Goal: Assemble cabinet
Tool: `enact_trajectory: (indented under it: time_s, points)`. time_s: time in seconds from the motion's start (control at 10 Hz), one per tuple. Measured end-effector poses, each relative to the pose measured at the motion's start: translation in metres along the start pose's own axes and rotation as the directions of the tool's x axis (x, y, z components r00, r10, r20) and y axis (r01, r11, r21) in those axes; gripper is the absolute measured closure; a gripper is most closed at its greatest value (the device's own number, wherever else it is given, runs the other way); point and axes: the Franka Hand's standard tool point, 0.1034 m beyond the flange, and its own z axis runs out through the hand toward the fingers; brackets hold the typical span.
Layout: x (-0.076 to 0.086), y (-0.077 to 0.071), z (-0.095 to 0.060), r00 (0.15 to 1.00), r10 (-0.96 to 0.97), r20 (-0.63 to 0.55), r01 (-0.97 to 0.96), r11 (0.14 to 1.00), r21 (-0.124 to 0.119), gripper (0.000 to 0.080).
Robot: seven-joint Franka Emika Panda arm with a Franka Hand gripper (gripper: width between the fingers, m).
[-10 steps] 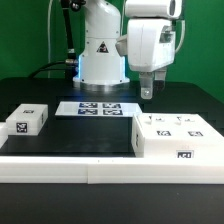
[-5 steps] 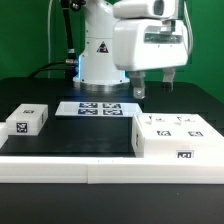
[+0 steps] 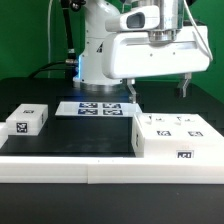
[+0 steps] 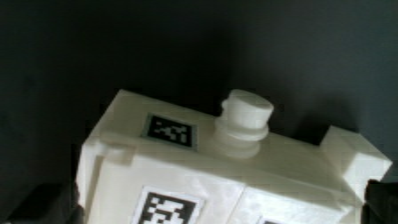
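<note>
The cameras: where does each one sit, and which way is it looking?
Exterior view: sits off the arm, low by the table's near edge, looking across the black table toward the robot base; it shows the open gripper hanging over the cabinet.
Wrist view: sits on the wrist, looking down at the cabinet, its tags and a round knob; the gripper's dark fingertips show at the lower corners.
Shared: both views see the cabinet.

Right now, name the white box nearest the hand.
The cabinet, the large box at the exterior view's right, close below the open hand; the small white block lies far off at that view's left.
</note>
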Motion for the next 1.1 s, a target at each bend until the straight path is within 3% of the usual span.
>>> enact_trajectory:
  time_s: [0.2,0.4,0.7,1.1]
  points:
    - [0.000,-0.003,0.000,0.990,0.139,0.000,-0.139,0.990,0.013,0.0002]
    - [-0.003,-0.012,0.007,0.975,0.223,-0.002,-0.223,0.975,0.006,0.0002]
    - [-0.006,-0.018,0.018,0.980,0.196,-0.024,-0.197,0.980,-0.014,0.0002]
    - [-0.008,-0.015,0.022,0.980,0.198,-0.030,-0.199,0.980,-0.011,0.0002]
